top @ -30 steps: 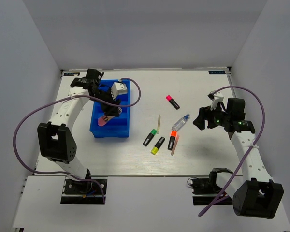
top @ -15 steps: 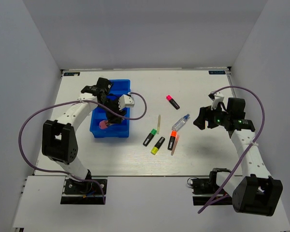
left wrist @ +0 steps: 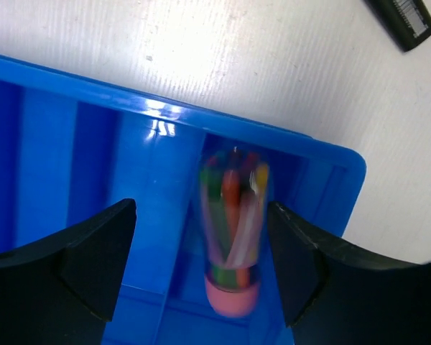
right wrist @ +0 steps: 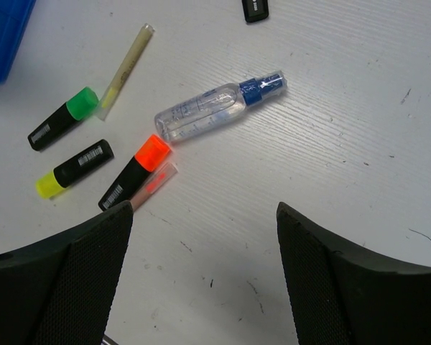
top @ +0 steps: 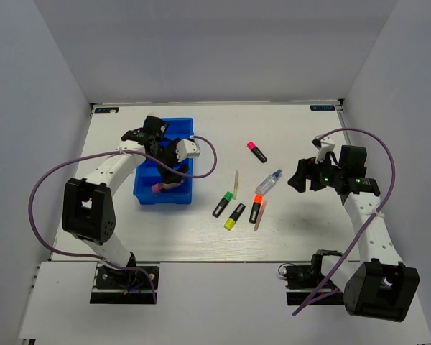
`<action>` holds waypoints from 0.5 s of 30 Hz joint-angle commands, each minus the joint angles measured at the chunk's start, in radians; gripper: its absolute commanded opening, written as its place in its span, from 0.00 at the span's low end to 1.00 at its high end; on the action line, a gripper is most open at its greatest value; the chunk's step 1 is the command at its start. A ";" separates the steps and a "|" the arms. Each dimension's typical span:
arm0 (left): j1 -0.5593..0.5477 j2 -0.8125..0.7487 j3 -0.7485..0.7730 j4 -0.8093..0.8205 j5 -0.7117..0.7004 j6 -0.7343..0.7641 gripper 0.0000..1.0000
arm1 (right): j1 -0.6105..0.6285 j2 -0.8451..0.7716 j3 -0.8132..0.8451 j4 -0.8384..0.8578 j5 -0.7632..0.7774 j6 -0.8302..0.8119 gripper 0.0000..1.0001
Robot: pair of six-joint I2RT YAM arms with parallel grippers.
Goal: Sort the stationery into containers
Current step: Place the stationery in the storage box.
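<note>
The blue tray (top: 174, 200) stands at the left of the table. My left gripper (top: 169, 176) hovers over its near end, open. In the left wrist view the fat pink-capped tube of coloured sticks (left wrist: 233, 237) shows blurred between the fingers of my left gripper (left wrist: 201, 215), with a gap on each side, over a tray (left wrist: 93, 144) compartment. My right gripper (top: 296, 177) is open above bare table to the right of the loose items. The clear blue-capped tube (right wrist: 215, 108) and the orange highlighter (right wrist: 133, 172) lie ahead of my right gripper (right wrist: 205, 215).
Loose on the table are the pink highlighter (top: 256, 151), the green highlighter (top: 223, 204), the yellow highlighter (top: 235, 215) and two thin sticks (top: 236, 180) (top: 260, 215), one against the orange highlighter (top: 256, 208). White walls enclose the table on three sides.
My left wrist swung round over the tray and its jaws spread; the pink-capped tube of coloured sticks is now free between them inside the tray. My right arm has hardly moved.
</note>
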 commanded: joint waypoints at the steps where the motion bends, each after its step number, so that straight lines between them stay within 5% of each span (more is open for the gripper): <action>1: -0.001 -0.056 0.006 0.038 -0.006 -0.028 0.84 | -0.011 -0.016 0.003 0.008 -0.032 -0.001 0.83; 7: 0.002 -0.082 0.029 0.033 -0.009 -0.071 0.83 | -0.020 -0.025 -0.001 0.006 -0.038 0.000 0.83; 9: 0.006 -0.099 0.038 0.059 -0.008 -0.147 0.76 | -0.021 -0.027 0.001 0.005 -0.043 -0.001 0.61; 11: -0.013 -0.133 0.058 0.125 -0.009 -0.310 0.22 | -0.023 -0.030 -0.002 0.008 -0.038 -0.007 0.08; 12: -0.028 -0.139 0.067 0.141 -0.027 -0.354 0.02 | -0.023 -0.030 -0.004 0.012 -0.035 -0.003 0.00; 14: -0.124 -0.168 0.064 0.220 -0.067 -0.496 0.00 | -0.020 -0.013 0.004 0.012 -0.034 -0.006 0.00; 15: -0.155 -0.169 0.075 0.233 -0.139 -0.582 0.00 | -0.020 -0.007 0.009 0.006 -0.031 -0.007 0.09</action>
